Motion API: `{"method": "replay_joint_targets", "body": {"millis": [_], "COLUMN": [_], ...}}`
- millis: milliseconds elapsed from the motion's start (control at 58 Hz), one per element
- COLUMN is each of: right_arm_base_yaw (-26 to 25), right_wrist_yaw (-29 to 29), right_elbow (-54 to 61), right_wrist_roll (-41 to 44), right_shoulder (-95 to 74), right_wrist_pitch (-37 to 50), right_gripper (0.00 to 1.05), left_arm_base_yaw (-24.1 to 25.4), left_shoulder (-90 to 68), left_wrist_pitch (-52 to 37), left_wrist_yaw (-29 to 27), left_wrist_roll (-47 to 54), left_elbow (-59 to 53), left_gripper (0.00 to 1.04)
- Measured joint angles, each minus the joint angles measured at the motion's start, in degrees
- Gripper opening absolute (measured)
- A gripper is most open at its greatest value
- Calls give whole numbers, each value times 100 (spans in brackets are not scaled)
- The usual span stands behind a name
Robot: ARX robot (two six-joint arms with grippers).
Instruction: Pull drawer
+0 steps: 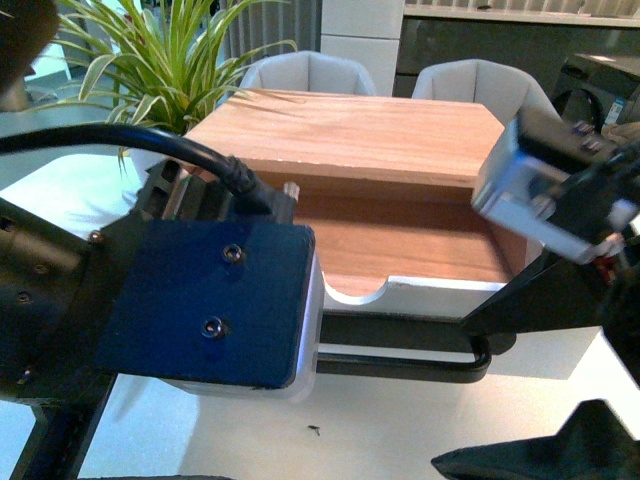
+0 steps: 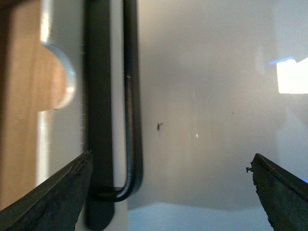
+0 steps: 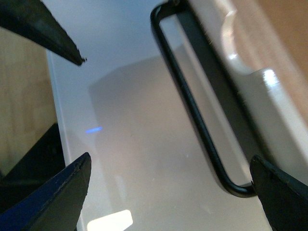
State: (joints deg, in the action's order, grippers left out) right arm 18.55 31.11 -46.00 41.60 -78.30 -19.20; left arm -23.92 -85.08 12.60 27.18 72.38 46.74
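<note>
tabletop: smooth white tabletop [image 1: 400, 430] carrying everything, bare in front of the drawer.
case: reddish-brown wooden box [image 1: 350, 130] standing on the tabletop, its open side towards the robot.
plant: green plant with long narrow leaves [image 1: 170, 60] behind the box's left corner.
drawer: wide shallow drawer with a white front and light wood inside [image 1: 440, 292], sitting in the box and standing partly out of it, so the wooden floor shows from above.
drawer axis: the long axis runs left to right across the front view; the white front faces the robot.
handle: long black bar handle [image 1: 400, 365] lying parallel to the front, standing off it on the robot's side, with bent ends.
left tool: left tool [image 2: 171, 161] spread wide and holding nothing. One dark finger [image 2: 67, 192] sits over the drawer front, and the handle's bent end lies in the gap close to it.
right tool: right tool [image 3: 171, 163] spread wide over the tabletop, gripping nothing, with the handle's other bend just beside one finger [image 3: 279, 192].
notch: half-round notch [image 1: 355, 290] cut in the front's top edge.
speck: tiny dark speck [image 1: 314, 431] on the tabletop.
</note>
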Motion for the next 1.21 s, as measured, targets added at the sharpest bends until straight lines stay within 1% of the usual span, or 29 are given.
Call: {"method": "replay_joint_targets", "body": {"millis": [121, 259, 362, 397, 448, 466, 517, 552, 586, 603, 672, 741, 828, 862, 1034, 1069, 1086, 1121, 1155, 1207], "right_arm_base_yaw": [-118, -326, -529, -614, -804, -833, -1010, -1078, -1189, -1196, -1235, -1211, -1143, -1143, -1145, -1145, -1139, -1132, -1150, -1198], "right_wrist_yaw": [24, -173, -546, -752, -1147, -1213, -1694, -1838, -2214, -2234, -2581, -2911, -3357, -3447, -3477, -3480, -3565, -3742, -3755, -3731], "right_elbow": [293, 721, 1143, 1314, 1593, 1626, 1834, 1928, 2175, 2192, 2465, 2669, 2914, 2962, 2970, 2970, 2986, 3084, 3161, 3318], "right_wrist_roll": [-483, -1207, -1862, -2063, -2544, -2610, -3067, -3193, -3558, -3582, -3866, -4186, -4461, -4559, -4743, -4750, -4730, -4553, -4463, -4360], "right_shoulder": [643, 1362, 1985, 2243, 2688, 2741, 3071, 3193, 3521, 3547, 3954, 4343, 4717, 4798, 4835, 4835, 4839, 4894, 4955, 5071], "right_wrist_pitch": [446, 1196, 1812, 2041, 2430, 2474, 2640, 2697, 2791, 2793, 2907, 2909, 3021, 3027, 3034, 3034, 3080, 3294, 3353, 3388], "right_gripper": [96, 96, 96, 96, 96, 96, 96, 96, 96, 96, 96, 96, 96, 96, 96, 96, 94, 87, 82, 72], "left_arm_base_yaw": [33, 254, 599, 763, 1126, 1169, 1471, 1626, 1939, 1993, 2361, 2662, 2767, 2774, 2778, 2682, 2603, 2500, 2461, 2417], "left_shoulder": [446, 966, 1440, 1646, 2157, 2229, 2728, 3003, 3547, 3633, 4225, 4791, 5211, 5272, 5307, 5329, 5348, 5421, 5493, 5626], "left_wrist_pitch": [-688, -1714, -2732, -3106, -3582, -3606, -3657, -3635, -3528, -3497, -3187, -2872, -2710, -2708, -2712, -2868, -3010, -3156, -3185, -3187], "left_wrist_yaw": [-63, -234, -542, -704, -907, -927, -964, -986, -1187, -1224, -1425, -1777, -1847, -1845, -1867, -2138, -2315, -2610, -2647, -2684], "left_wrist_roll": [-459, -1187, -2013, -2326, -3130, -3224, -3834, -4142, -4721, -4771, -5488, -6102, -6699, -6859, -7097, -7117, -7128, -7165, -7169, -7182], "left_elbow": [-350, -846, -1331, -1526, -1893, -1937, -2205, -2343, -2575, -2608, -2802, -3042, -3294, -3324, -3324, -3377, -3434, -3534, -3604, -3740], "left_gripper": [97, 97, 97, 97, 97, 97, 97, 97, 97, 97, 97, 97, 97, 97, 97, 94, 90, 83, 78, 67]}}
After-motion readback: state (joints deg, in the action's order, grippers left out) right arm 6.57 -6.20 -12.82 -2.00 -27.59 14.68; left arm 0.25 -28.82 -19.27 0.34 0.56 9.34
